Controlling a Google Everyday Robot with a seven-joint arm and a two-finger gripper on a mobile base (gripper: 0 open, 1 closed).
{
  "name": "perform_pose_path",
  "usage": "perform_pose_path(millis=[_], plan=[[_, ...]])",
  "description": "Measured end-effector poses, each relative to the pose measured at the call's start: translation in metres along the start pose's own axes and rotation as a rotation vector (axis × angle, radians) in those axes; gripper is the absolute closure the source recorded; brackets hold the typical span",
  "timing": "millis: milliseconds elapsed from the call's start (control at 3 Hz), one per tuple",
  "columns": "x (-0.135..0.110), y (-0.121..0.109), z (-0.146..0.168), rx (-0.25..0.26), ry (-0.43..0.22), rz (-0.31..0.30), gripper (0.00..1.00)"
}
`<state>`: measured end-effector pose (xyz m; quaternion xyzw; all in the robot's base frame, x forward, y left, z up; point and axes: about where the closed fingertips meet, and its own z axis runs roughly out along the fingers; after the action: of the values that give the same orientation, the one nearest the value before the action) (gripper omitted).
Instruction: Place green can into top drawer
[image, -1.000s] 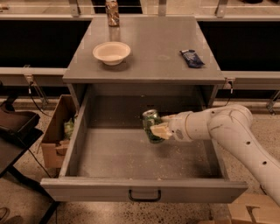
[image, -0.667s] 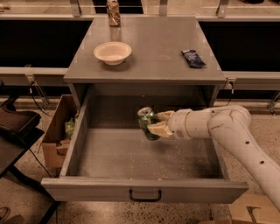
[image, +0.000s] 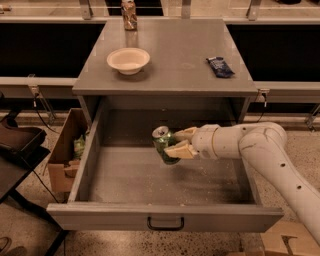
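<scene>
releasing green can (image: 162, 141), hand (image: 172, 143) opening around it from right. we note can tilted, over floor of open top drawer (image: 165, 215), near middle. white bowl (image: 128, 60), blue packet (image: 220, 66) on table (image: 180, 70).

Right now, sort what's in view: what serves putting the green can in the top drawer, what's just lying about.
Job: green can, over the open top drawer; gripper opening around it.
Lying about: white bowl, brown-orange can, blue packet on the cabinet top; cardboard box beside it.
</scene>
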<state>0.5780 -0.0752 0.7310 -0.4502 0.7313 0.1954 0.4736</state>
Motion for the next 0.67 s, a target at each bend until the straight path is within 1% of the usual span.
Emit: perform_pose_path(millis=[667], plan=[[0.0000, 0.0000, 0.0000, 0.000, 0.000, 0.000, 0.27]])
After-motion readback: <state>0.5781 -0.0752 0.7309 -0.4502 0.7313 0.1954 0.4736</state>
